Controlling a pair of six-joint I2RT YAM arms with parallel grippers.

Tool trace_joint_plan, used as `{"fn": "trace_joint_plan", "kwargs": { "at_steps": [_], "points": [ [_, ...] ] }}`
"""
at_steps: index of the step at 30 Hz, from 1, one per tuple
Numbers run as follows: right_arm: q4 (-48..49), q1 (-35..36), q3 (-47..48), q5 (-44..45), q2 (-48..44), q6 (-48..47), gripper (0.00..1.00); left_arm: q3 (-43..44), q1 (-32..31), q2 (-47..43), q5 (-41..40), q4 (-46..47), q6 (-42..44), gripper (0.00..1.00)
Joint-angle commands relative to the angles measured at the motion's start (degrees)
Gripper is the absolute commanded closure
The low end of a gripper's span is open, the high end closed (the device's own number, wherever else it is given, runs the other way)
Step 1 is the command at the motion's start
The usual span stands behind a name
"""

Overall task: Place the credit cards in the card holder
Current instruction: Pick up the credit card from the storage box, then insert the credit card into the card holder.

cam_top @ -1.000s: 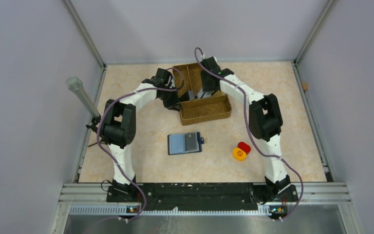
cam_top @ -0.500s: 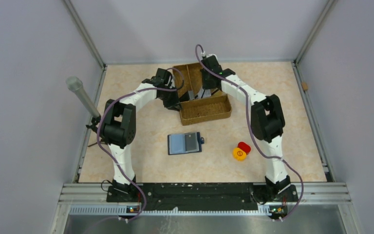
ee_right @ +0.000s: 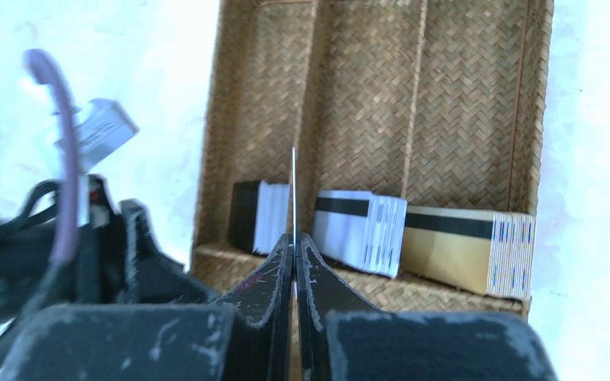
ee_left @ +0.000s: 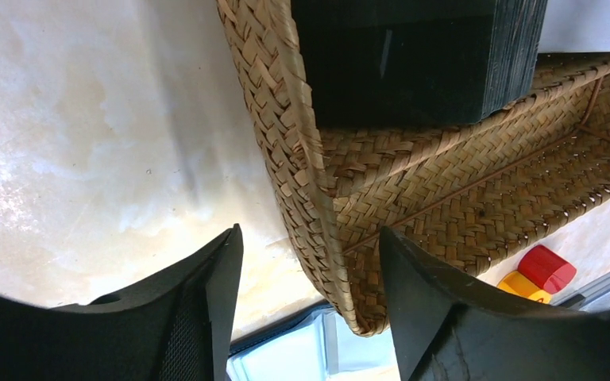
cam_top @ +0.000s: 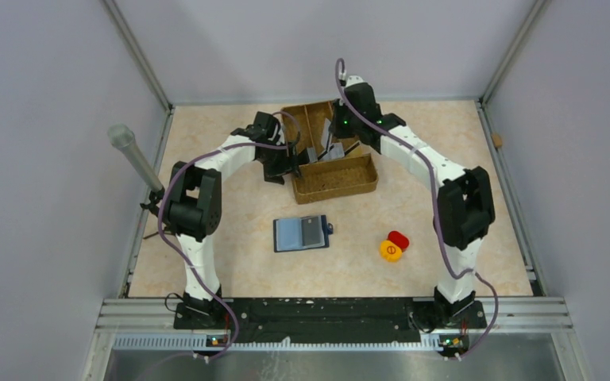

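The right gripper (ee_right: 294, 242) hangs above the woven tray (cam_top: 337, 184) with its fingers pressed together on a single card (ee_right: 294, 190). The card stands on edge and shows to its own camera only as a thin upright line. Under it, three stacks of cards (ee_right: 361, 230) stand in a row against one wall of the tray: a black-and-white one, a white one with a dark stripe, and a gold one.

The card holder (cam_top: 302, 232) lies open and flat on the table, apart from the tray on the side nearer the arm bases. Its long side runs left to right, with its blue-grey inside facing up. So from the pinched card, the holder lies back toward the bases and a little to the left. It sits slightly closer to the left arm's side, but the right arm has the card. I reckon the card must be carried back over the tray's near wall and laid flatter to meet a slot.

The left gripper (ee_left: 310, 232) is spread, one finger on each side of the tray's outer wall, squeezing nothing.

Only the overhead view shows the whole holder. The right wrist view shows the pinch and the stacks. The left wrist view catches the red and yellow pieces (ee_left: 544, 270) beyond the tray.
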Motion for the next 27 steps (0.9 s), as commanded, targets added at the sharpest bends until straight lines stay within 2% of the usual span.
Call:
{"fn": "trace_joint_plan", "kwargs": {
  "at_steps": [1,6,10,13,17,22,27],
  "points": [
    [3.1,-0.5,-3.6,-4.9,-10.9,2.6,1.0,2.4,0.8,-3.5,-1.5,-1.6,2.3,0.3],
    [5.1,-0.5,-18.1,-8.0,-23.3,7.2,1.0,2.5,2.3,-10.1,-4.9,-2.6,3.5,0.25],
    [8.1,-0.4,-29.6,-14.2,-31.9,12.2,1.0,1.5,2.2,-14.8,-5.3,-4.2,2.8,0.25],
    [12.1,-0.4,-37.5,-19.4,-36.0,16.3,1.0,-4.6,2.2,-19.4,-3.9,-3.4,1.6,0.28],
    [17.9,0.7,-45.4,-25.0,-38.0,20.5,1.0,-16.1,1.3,-26.9,-3.3,-0.8,0.6,0.34],
    [25.7,3.6,-52.6,-29.2,-36.1,25.0,1.0,-30.6,-1.0,-35.0,-3.3,3.5,-2.1,0.38],
    [33.3,5.3,-55.7,-30.9,-32.4,28.6,1.0,-37.8,-3.4,-37.1,-0.4,6.0,-3.7,0.42]
  ]
}}
